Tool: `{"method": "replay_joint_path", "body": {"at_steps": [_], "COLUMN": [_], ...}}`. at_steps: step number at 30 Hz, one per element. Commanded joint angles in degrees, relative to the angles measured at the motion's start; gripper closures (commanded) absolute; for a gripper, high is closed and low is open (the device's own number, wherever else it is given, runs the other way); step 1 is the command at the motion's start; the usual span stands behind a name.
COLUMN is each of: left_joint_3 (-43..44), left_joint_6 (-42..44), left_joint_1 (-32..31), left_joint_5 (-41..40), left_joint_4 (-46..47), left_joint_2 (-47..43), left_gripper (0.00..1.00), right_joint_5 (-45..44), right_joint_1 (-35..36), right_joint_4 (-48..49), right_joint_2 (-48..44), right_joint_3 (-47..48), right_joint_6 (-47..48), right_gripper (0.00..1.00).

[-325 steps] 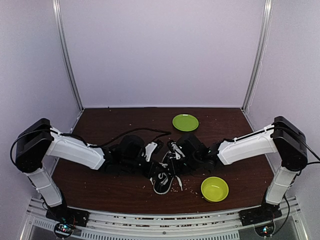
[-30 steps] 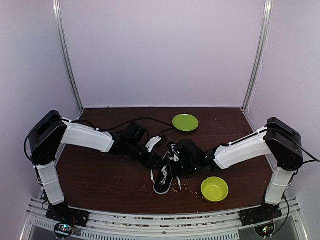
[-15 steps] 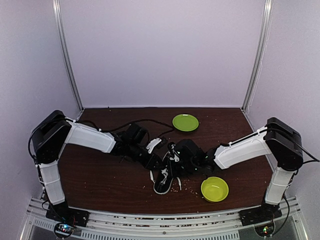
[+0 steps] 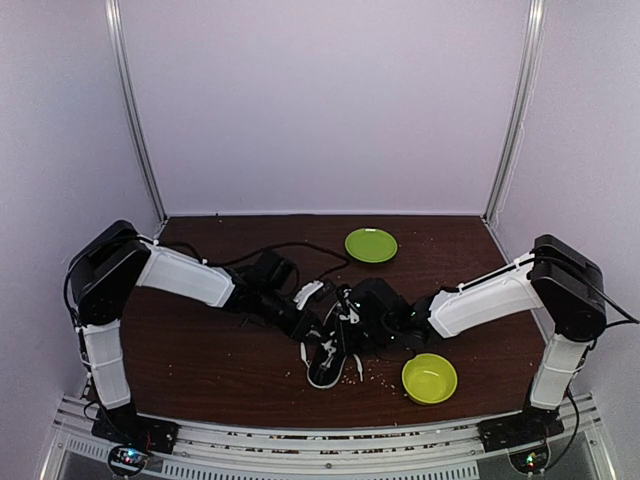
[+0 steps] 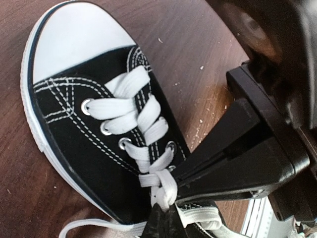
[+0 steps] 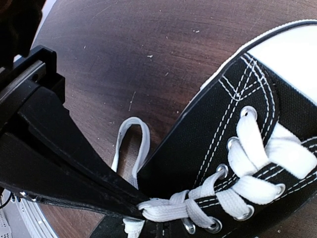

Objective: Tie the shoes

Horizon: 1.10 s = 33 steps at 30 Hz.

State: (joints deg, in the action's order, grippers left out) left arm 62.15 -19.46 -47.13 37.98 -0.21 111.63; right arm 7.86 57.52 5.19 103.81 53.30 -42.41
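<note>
Black sneaker is placed near the front middle of the table, between both grippers, with a green bowl near on its right. Left gripper is clamped on the white laces at the crossing past the last eyelets. Right gripper is clenched, with its tips touching that same crossing; whether a lace is pinched there cannot be told.

Black sneaker, white laces, white toe cap; bowl seemingly lime green.
</note>
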Motion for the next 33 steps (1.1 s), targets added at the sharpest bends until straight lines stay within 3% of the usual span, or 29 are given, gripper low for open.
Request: {"method": "replay_joint_path", "body": {"at_steps": [1,7,12,20,33], "left_joint_3": [0.6,-3.4,-4.4,-6.0,-7.5], "left_joint_6": [-0.7,-2.7,-3.0,-3.5,-4.3], "left_joint_1": [-0.6,1.3,1.6,1.9,2.5], "left_joint_5": [-0.6,-3.0,-3.3,-4.8,-4.8], "left_joint_4": [6.4,10.8,11.5,12.7,14.4], "left_joint_2": [0.5,-2.7,-3.5,-5.4,-6.9], "left_gripper": [1.00,1.00,1.00,1.00,1.00], "right_joint_5": [-1.5,-3.2,-4.7,-6.5,-9.3], "right_joint_1": [0.0,0.0,0.0,0.0,2.8], "right_joint_4": [-2.8,-5.0,-6.8,-8.0,-6.4], "right_joint_2": [0.6,-2.4,-6.4,-11.2,-15.7], "right_joint_3": [-0.8,-1.3,-2.1,-4.0,-6.1], "right_joint_6": [0.7,2.1,3.4,4.9,4.7], "right_gripper": [1.00,1.00,0.84,0.66,0.58]}}
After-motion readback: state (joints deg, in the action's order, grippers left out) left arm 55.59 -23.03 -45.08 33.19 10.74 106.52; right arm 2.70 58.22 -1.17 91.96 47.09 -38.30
